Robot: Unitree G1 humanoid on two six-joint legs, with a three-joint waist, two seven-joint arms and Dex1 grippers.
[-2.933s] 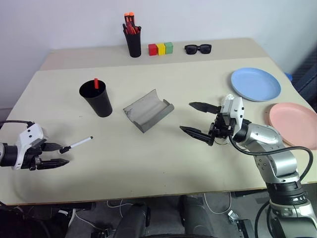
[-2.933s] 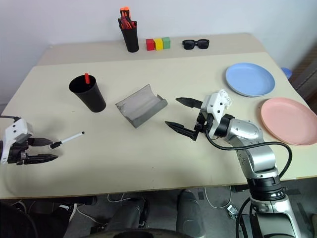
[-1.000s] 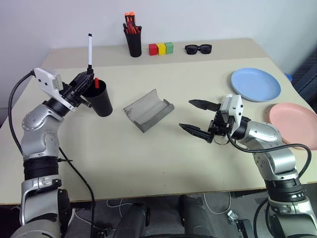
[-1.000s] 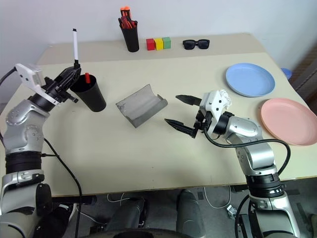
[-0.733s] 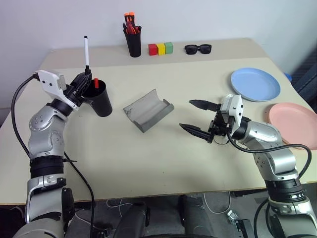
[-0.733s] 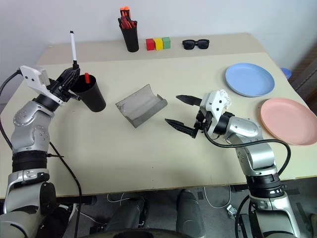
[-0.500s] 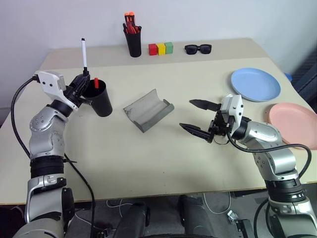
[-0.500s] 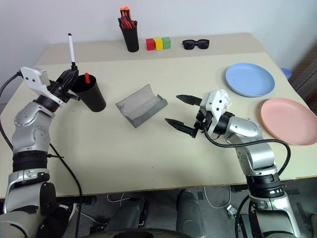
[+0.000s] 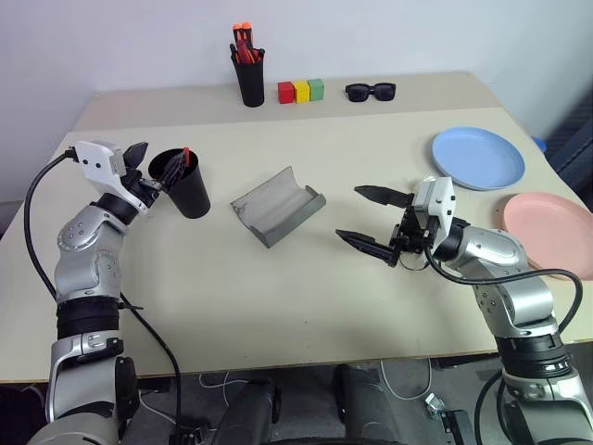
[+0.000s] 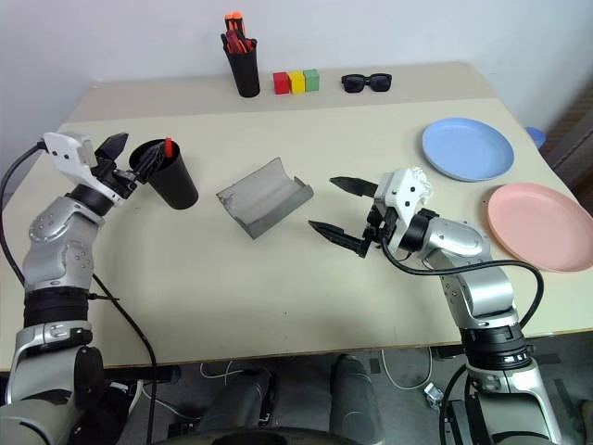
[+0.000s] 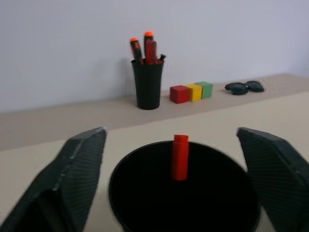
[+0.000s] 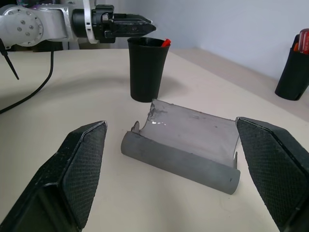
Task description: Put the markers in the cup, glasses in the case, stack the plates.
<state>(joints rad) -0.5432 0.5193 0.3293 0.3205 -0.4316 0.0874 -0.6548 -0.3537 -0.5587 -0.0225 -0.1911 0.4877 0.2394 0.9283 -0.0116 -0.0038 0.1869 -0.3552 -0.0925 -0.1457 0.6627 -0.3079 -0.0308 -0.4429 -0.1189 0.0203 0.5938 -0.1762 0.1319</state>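
Spreading across both head views, the counter (image 9: 278, 278) is carrying everything. On its right side the blue plate (image 9: 478, 157) and the pink plate (image 9: 553, 232) are lying side by side, close together and not stacked. Near the middle the case (image 9: 276, 206) is lying open, its hollow facing up with nothing inside it. The cup (image 9: 185, 184) is standing upright to the left of the case, with a red marker (image 9: 184, 159) leaning inside against its rim; its tip is poking just above the rim. The left gripper (image 9: 146, 169) is hovering at the cup's left rim, its jaws standing wide apart on either side of the rim and holding nothing. The right gripper (image 9: 372, 221) is hanging above the counter between the case and the plates, jaws spread wide and empty, pointing toward the case. Along the far edge a pen holder (image 9: 248, 79), three coloured blocks (image 9: 300, 91) and black sunglasses (image 9: 371, 91) are sitting in a row.
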